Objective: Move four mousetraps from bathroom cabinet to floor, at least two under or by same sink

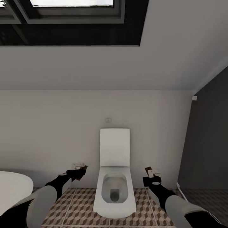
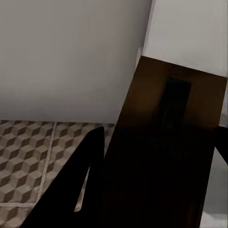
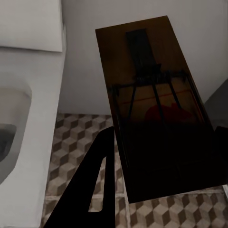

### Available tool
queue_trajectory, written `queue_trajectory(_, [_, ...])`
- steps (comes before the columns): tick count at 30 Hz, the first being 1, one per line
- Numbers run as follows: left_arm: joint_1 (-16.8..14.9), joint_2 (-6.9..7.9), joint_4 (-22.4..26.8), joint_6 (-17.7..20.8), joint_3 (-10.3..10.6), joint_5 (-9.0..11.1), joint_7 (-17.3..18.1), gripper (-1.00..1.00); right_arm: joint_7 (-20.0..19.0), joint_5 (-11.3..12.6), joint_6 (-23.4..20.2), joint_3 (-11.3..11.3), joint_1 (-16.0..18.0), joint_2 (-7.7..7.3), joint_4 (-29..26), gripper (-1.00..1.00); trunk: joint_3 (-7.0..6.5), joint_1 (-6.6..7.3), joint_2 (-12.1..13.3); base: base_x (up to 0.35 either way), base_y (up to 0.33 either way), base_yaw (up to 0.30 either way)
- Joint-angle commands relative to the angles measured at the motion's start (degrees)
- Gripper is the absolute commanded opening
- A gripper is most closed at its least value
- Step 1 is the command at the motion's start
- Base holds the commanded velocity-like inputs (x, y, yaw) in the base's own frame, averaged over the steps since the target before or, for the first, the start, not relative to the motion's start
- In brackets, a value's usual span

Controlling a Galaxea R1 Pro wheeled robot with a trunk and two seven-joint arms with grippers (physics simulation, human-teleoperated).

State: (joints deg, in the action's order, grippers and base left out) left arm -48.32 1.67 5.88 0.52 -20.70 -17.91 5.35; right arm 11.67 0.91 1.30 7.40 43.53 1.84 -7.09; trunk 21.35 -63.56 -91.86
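Note:
In the head view each of my grippers holds up a mousetrap in front of the white wall. My left gripper [image 1: 79,173] is shut on a dark tan mousetrap [image 1: 83,168], seen close as a brown board [image 2: 164,142] between the black fingers [image 2: 88,166]. My right gripper [image 1: 151,178] is shut on a second mousetrap [image 1: 149,171], whose wire spring and red mark [image 3: 156,107] face the right wrist camera. The cube-patterned bathroom floor [image 1: 79,205] lies below both. The cabinet and the bathroom sink are out of view.
A white toilet [image 1: 114,190] stands against the wall straight ahead, between my arms. The curved rim of a white bathtub [image 1: 12,186] is at the lower left. A dark grey wall [image 1: 205,142] closes the right side.

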Motion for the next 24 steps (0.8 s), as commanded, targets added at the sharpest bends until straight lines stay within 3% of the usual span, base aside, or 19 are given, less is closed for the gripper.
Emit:
queue_trajectory(1, [-0.03, 0.06, -0.17, -0.07, -0.50, -0.54, 0.27, -1.00, 0.10, 0.19, 0.54, 0.36, 0.06, 0.01, 0.41, -1.00, 0.07, 0.00, -0.04, 0.000, 0.000, 0.000])
queue_trajectory(17, [-0.02, 0.39, -2.75, -2.43, -0.48, -0.45, 0.35, -1.00, -0.17, 0.27, 1.30, 0.25, 0.06, 0.09, 1.63, -1.00, 0.07, 0.00, -0.04, 0.000, 0.000, 0.000])
queue_trajectory(20, [-0.02, 1.26, -2.80, -3.47, -0.50, -0.34, 0.36, -1.00, -0.22, 0.27, 0.86, 0.24, 0.06, 0.09, 1.64, -1.00, 0.07, 0.00, -0.04, 0.000, 0.000, 0.000])
queue_trajectory(24, [-0.02, 1.36, -2.80, -3.49, -0.51, -0.28, 0.33, -1.00, -0.18, 0.24, 0.51, 0.19, 0.06, 0.13, 1.64, -1.00, 0.07, 0.00, -0.04, 0.000, 0.000, 0.000])
